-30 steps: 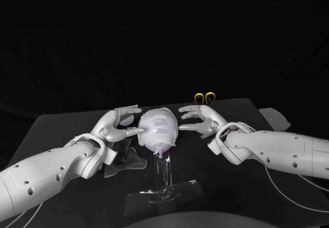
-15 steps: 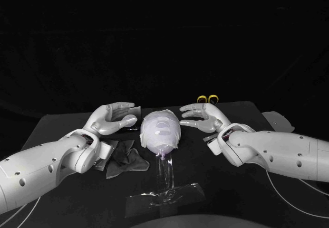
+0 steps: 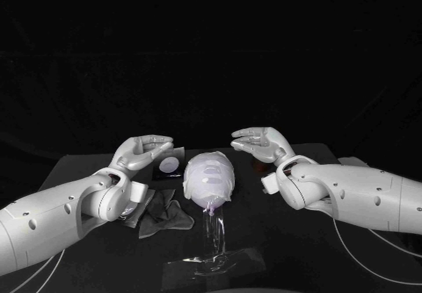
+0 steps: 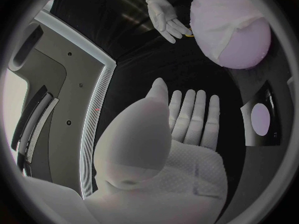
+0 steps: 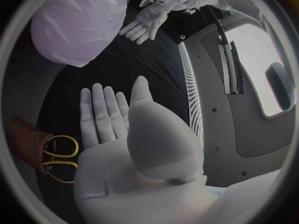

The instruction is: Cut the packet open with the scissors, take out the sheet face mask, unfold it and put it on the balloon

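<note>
A pale lilac balloon (image 3: 209, 190) stands on a clear stand (image 3: 214, 259) at the table's middle, with the white sheet mask (image 3: 207, 172) lying over its front. My left hand (image 3: 144, 150) hovers open off the balloon's left side, apart from it. My right hand (image 3: 260, 142) hovers open off its right side, also apart. The left wrist view has the left hand (image 4: 189, 115) with flat fingers, the balloon (image 4: 231, 27) and the right hand (image 4: 166, 16) beyond. The yellow-handled scissors (image 5: 58, 158) lie beside the right hand (image 5: 109, 113). The black packet (image 3: 169, 165) lies to the balloon's left.
A crumpled dark wrapper piece (image 3: 161, 213) lies on the table under my left forearm. The stand's clear base spreads toward the front edge. A pale object (image 3: 352, 162) sits at the table's right edge.
Both hands have drawn away from the balloon's sides and risen. The mask stays on the balloon. The packet behind the left hand has come into sight.
</note>
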